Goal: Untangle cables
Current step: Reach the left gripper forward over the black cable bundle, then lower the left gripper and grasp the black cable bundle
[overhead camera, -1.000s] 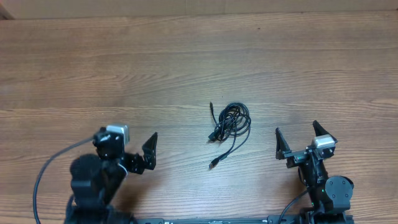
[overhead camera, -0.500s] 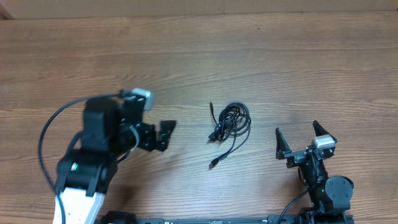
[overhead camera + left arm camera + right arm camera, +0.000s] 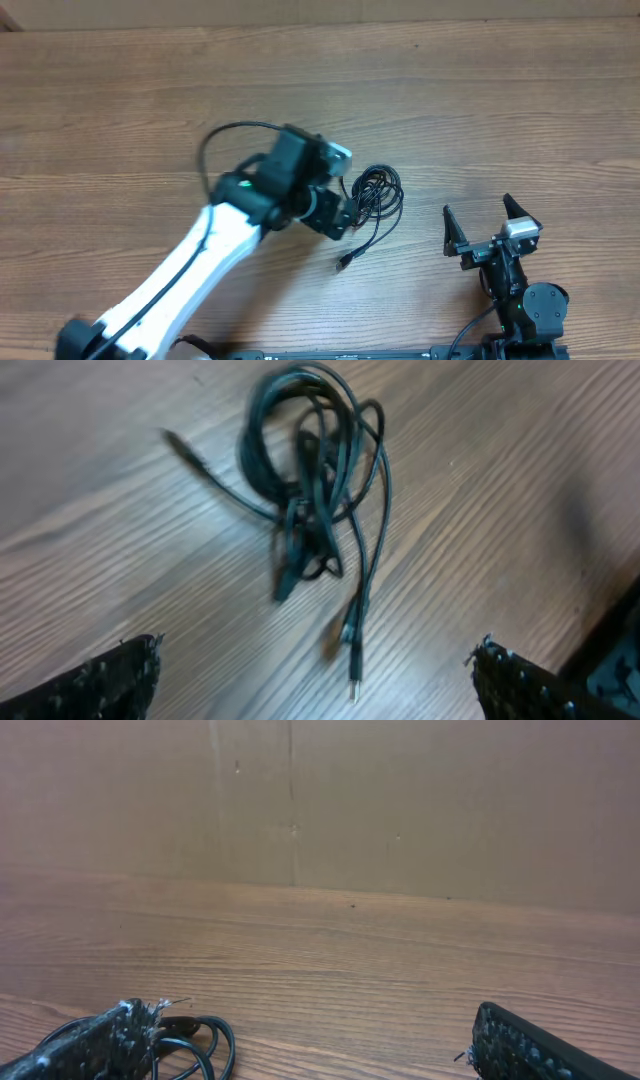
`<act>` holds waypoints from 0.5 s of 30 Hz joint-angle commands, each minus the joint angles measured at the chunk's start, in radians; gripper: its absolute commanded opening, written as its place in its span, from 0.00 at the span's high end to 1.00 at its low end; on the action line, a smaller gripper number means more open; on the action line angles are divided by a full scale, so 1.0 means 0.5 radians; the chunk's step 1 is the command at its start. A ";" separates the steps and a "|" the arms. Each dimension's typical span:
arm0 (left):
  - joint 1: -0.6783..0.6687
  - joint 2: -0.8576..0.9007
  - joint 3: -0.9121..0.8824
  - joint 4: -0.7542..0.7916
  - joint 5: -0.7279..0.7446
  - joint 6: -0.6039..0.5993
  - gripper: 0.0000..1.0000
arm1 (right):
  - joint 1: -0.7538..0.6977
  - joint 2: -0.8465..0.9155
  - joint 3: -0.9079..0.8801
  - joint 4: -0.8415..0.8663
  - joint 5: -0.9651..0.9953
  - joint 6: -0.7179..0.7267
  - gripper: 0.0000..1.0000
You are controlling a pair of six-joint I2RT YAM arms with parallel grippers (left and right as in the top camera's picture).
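Note:
The cables [image 3: 375, 195] lie as one tangled bundle of thin black cords at the table's middle, with a silver-tipped plug trailing toward the front. In the left wrist view the bundle [image 3: 310, 500] fills the upper middle, a plug end near the bottom. My left gripper [image 3: 340, 215] is open and hovers just left of and over the bundle's left edge; its fingertips [image 3: 315, 680] show at the bottom corners, empty. My right gripper [image 3: 490, 225] is open and empty at the front right, apart from the cables; a loop of cable [image 3: 200, 1045] shows by its left finger [image 3: 310, 1050].
The wooden table [image 3: 150, 100] spreads wide around the bundle. A brown cardboard wall [image 3: 400, 800] stands along the far edge. The left arm's white link [image 3: 190, 270] stretches diagonally from the front left toward the middle.
My left arm has swung from the front left up and to the right, reaching the cable bundle. The right arm and the cables have not moved.

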 commanded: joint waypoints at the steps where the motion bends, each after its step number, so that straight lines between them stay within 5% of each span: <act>1: -0.153 0.166 0.047 0.095 -0.153 -0.169 0.00 | -0.006 -0.018 -0.019 0.008 0.024 -0.003 0.00; 15: -0.287 0.481 0.190 0.146 -0.448 -0.372 0.00 | -0.006 -0.018 -0.020 0.008 0.024 -0.003 0.00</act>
